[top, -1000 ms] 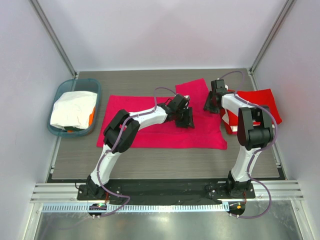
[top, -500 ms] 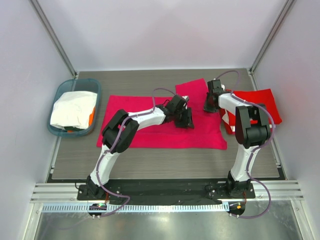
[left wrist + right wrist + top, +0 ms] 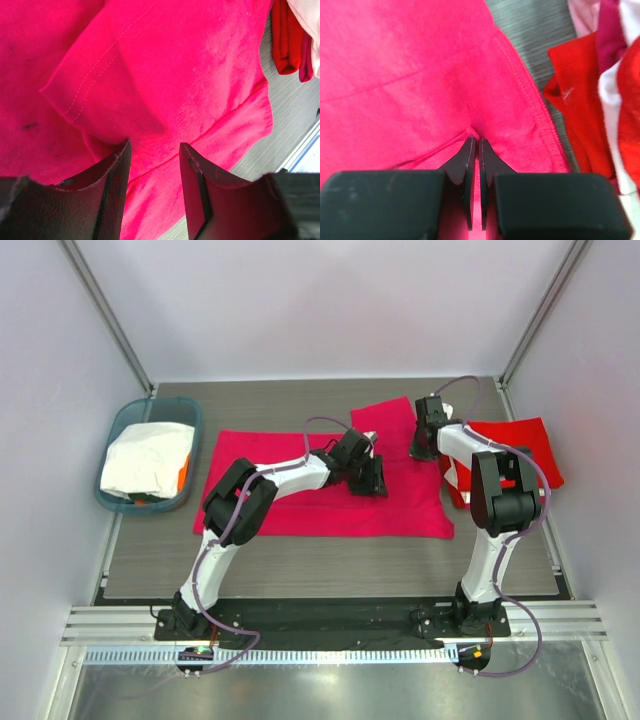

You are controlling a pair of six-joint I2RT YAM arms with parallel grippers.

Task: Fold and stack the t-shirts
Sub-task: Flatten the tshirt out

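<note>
Mid-fold on magenta-pink soft cloth t-shirt (image 3: 300, 495), spread flat across dark grey slatted surface (image 3: 300, 570). Pinched by right claw (image 3: 474, 142) at shirt's far right corner: clenched tight on a thin ridge of pink sleeve cloth, probably to lift sleeve inward over body. Pressed onto shirt's middle-right by left claw (image 3: 152, 150): released, spread apart, straddling cloth beside doubled-over sleeve hem, gripping nothing. Judged as an anchor so body doesn't drag under a pull. Just right of shirt: pile of bright red folded cloth t-shirts (image 3: 520, 445), white and pink layers showing, likely the stack spot. Well left of shirt: teal plastic basket (image 3: 112, 440) holding crumpled white cloth t-shirt (image 3: 145, 460), not yet folded. Well along in task.
</note>
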